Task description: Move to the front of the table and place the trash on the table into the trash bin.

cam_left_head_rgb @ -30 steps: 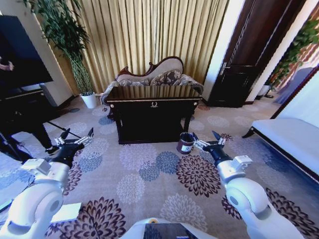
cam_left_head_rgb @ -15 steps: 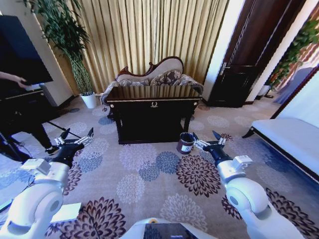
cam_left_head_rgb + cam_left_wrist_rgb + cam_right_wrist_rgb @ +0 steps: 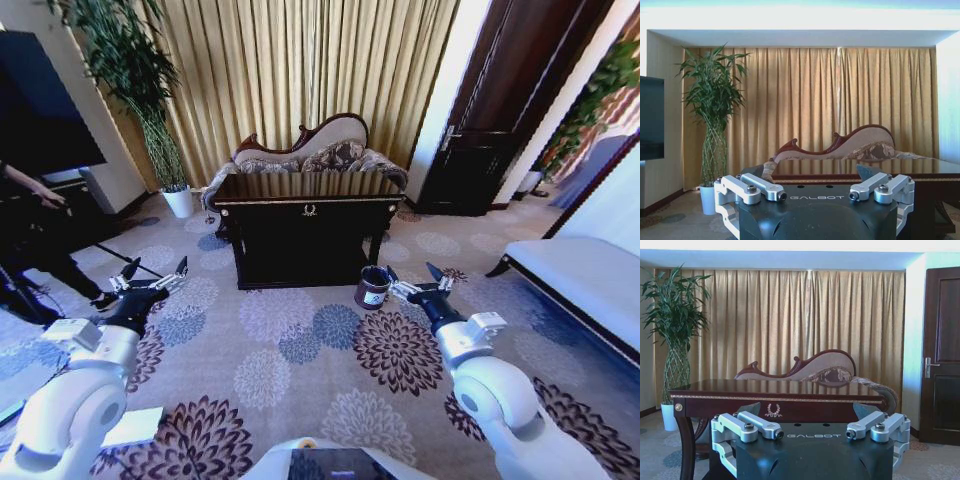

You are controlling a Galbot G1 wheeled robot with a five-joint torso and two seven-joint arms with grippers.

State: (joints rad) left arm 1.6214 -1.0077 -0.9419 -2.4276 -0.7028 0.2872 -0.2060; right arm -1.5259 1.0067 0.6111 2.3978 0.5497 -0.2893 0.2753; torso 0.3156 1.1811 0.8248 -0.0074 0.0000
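Observation:
The dark glossy table (image 3: 310,203) with its gold emblem stands ahead of me across the carpet. The small dark brown trash bin (image 3: 373,286) sits on the floor by the table's front right leg. I cannot make out the trash on the reflective table top from here. My left gripper (image 3: 155,273) is held out low at the left, open and empty. My right gripper (image 3: 412,279) is open and empty too, just right of the bin and short of the table. The left gripper (image 3: 815,194) looks past the table (image 3: 935,175). The right gripper (image 3: 812,431) faces the table (image 3: 775,398) front.
A carved chaise (image 3: 310,150) stands behind the table against gold curtains. A tall plant in a white pot (image 3: 178,200) is at the back left, and a dark screen and stand (image 3: 40,110) are at the left. A dark door (image 3: 495,130) and a white bench (image 3: 585,280) are at the right. Patterned carpet (image 3: 300,345) lies open before me.

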